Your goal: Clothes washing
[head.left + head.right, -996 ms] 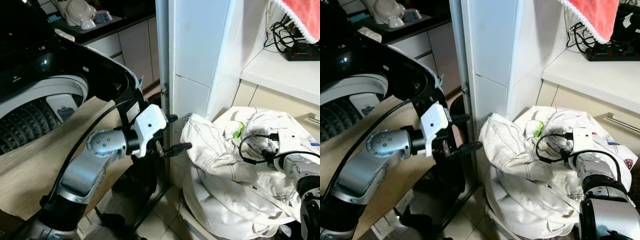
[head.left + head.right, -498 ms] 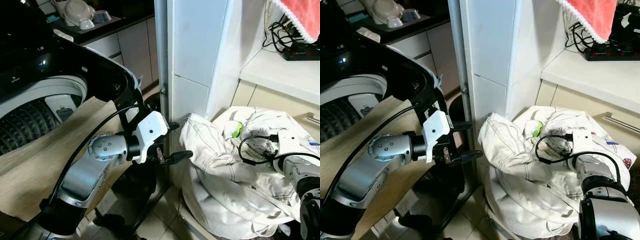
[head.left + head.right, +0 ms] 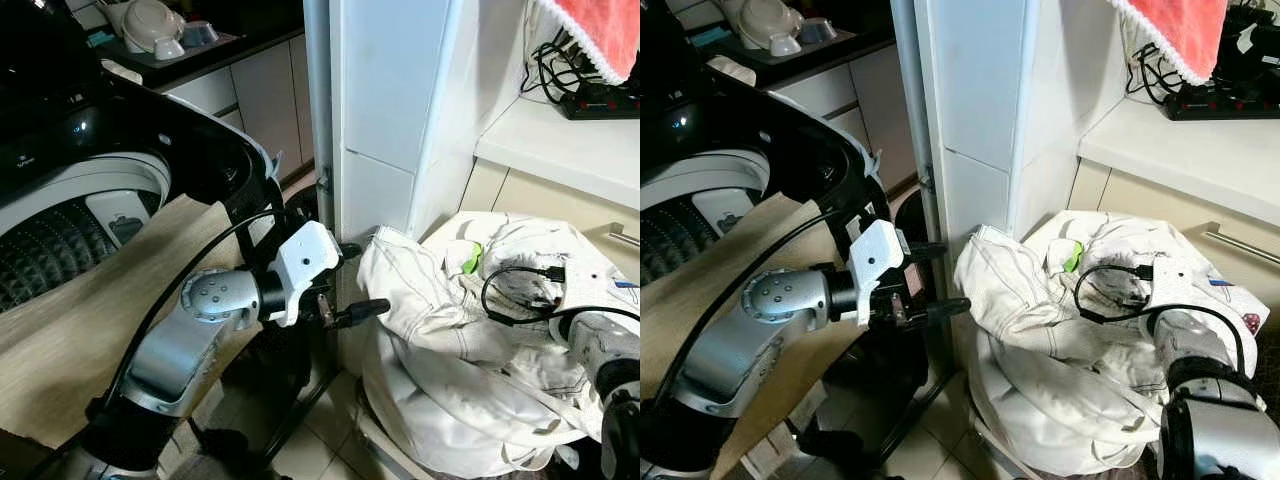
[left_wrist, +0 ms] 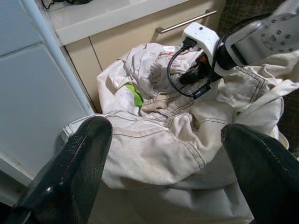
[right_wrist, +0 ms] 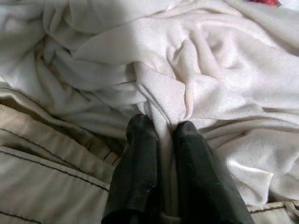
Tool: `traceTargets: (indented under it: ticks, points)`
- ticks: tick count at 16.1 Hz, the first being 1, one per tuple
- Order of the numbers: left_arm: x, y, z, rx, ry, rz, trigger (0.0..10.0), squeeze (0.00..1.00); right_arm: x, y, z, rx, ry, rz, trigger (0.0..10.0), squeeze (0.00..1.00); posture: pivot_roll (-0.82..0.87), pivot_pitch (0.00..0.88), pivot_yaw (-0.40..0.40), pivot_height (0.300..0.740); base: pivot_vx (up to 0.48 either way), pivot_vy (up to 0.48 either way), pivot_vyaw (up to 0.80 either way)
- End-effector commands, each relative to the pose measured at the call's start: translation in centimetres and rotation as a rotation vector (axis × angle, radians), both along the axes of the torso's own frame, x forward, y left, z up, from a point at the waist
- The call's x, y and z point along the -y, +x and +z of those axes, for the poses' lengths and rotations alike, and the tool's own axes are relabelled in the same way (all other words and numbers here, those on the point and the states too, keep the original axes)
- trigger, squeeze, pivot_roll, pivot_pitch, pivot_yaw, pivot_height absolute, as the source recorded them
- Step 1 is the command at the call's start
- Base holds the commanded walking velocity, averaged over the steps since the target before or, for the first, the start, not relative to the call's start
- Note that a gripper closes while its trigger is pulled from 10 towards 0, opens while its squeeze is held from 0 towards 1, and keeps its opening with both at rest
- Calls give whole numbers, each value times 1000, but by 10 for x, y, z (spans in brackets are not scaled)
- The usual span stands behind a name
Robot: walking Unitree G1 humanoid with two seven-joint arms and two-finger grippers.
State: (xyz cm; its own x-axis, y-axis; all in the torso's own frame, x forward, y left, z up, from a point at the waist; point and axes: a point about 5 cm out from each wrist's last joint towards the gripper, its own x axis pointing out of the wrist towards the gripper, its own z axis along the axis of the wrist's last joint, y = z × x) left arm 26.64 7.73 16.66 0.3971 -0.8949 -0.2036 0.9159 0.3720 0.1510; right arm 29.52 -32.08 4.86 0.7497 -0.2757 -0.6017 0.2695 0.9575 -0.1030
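No legible text; washing machine (image 3: 90, 150) panel markings and label too small, blurred to read.

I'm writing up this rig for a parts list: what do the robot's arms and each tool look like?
Both arms are silver metal with dark joints. The left tool has two long glossy black fingers behind a white angular housing, with a black cable looping along the arm. The right tool has matching black fingers, a white wrist block and a looped black cable.
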Motion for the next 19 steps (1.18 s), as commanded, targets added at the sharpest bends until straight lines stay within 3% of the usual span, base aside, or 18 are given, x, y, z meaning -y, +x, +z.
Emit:
traceTargets:
  ticks: [1,5,6,7,9,14,16,17,19]
  points:
    - [2,3,1,17,-2,20,10000,0,-3,9,11,125,16,-13,0,0,-111,0,102,740,0,0,0]
    - [4,3,3,27,-20,30,10000,0,-4,15,31,314,41,3,0,0,-114,0,103,740,0,0,0]
    - [1,7,7,59,-33,65,10000,0,-3,14,60,469,51,43,0,0,-119,0,98,740,0,0,0]
    - [-1,10,10,74,-43,84,10000,0,-5,12,78,547,67,76,0,0,-119,0,98,740,0,0,0]
    - [-2,12,14,94,-55,100,10000,0,-8,7,98,630,81,114,0,0,-125,0,91,740,0,0,0]
    - [-5,19,26,166,-85,139,10000,0,-36,-26,187,858,158,453,0,0,-138,0,96,740,0,0,0]
    - [-2,20,31,179,-108,137,10000,0,-47,-34,209,920,212,562,0,0,-138,0,96,740,0,0,0]
    - [-1,20,33,187,-121,131,10000,0,-49,-37,215,932,221,594,0,0,-138,0,96,740,0,0,0]
    - [5,22,46,215,-195,132,10000,0,-51,-42,250,1071,286,609,0,0,-141,0,98,740,0,0,0]
